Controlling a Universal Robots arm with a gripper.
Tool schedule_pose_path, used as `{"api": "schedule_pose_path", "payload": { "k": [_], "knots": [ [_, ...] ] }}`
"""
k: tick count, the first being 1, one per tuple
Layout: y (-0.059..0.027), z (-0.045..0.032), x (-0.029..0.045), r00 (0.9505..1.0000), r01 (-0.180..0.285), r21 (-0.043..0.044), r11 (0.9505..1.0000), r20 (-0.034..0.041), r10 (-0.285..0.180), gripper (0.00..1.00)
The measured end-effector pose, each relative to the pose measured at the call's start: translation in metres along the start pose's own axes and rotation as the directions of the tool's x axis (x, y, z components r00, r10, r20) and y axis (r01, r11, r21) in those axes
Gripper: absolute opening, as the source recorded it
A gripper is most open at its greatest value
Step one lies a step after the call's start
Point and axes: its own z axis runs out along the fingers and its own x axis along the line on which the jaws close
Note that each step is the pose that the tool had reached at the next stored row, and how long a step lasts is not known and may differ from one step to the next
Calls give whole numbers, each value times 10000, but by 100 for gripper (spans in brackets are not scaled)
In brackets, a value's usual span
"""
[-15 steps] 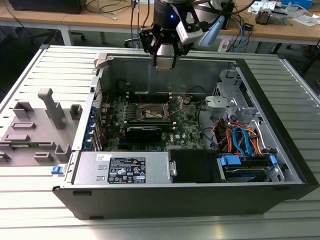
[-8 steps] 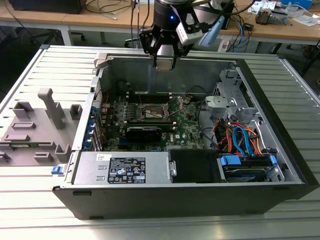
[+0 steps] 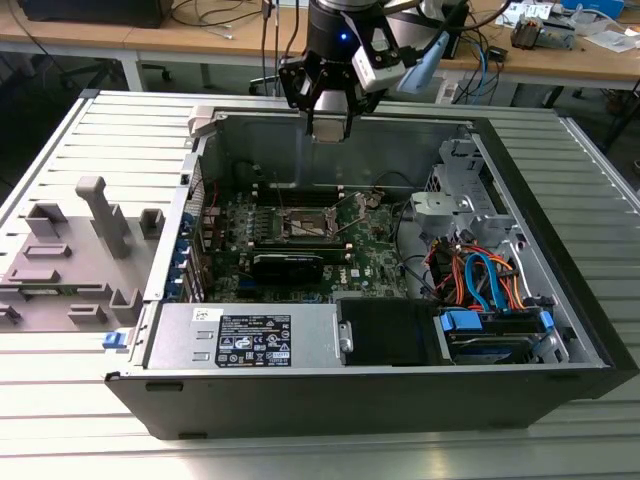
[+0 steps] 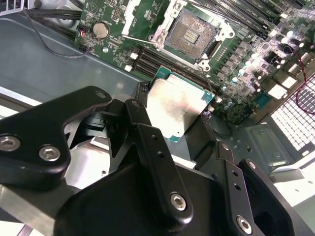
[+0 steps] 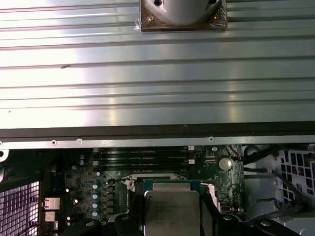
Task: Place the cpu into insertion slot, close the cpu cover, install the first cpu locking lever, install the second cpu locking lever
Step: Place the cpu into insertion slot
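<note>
Black two-fingered gripper [image 3: 328, 128], jaws closed on the edges of the small flat square silvery-topped cpu [image 4: 179, 110], holds it in the air at twelve o'clock from the square dark insertion slot [image 3: 300, 226] in the exterior view. The slot is empty, so, judging by this, all four steps remain. Count: one cpu, one insertion slot, one gripper.

The gripper [image 3: 329, 128] is black, its angular link bars [image 4: 157, 162] fastened with silver screws [image 4: 178, 199]. A blue light [image 3: 345, 38] glows above it.
</note>
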Motion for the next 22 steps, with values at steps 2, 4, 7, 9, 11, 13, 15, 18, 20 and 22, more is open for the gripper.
{"api": "schedule_pose_path", "payload": {
  "k": [2, 4, 7, 9, 11, 13, 15, 18, 20, 22],
  "knots": [
    [-2, 5, 0, 10000, 0, 0, 10000, 0, 0, 55],
    [-4, 9, 0, 10000, -1, 0, 10000, 0, 1, 55],
    [-6, 14, 0, 10000, 0, 0, 10000, 0, 0, 55],
    [-8, 16, 0, 10000, 0, 0, 10000, 0, 0, 55],
    [-9, 20, 0, 10000, 0, 0, 10000, 0, 0, 55],
    [-11, 24, -1, 10000, 0, -1, 10000, 0, 0, 55],
    [-12, 26, -1, 10000, 0, -1, 10000, 0, 0, 55],
    [-15, 32, -1, 10000, 0, 0, 10000, 0, 0, 55],
    [-16, 35, -1, 10000, 0, 0, 10000, 0, 0, 55],
    [-17, 38, -1, 10000, 0, 0, 10000, 0, 0, 55]
  ]
}}
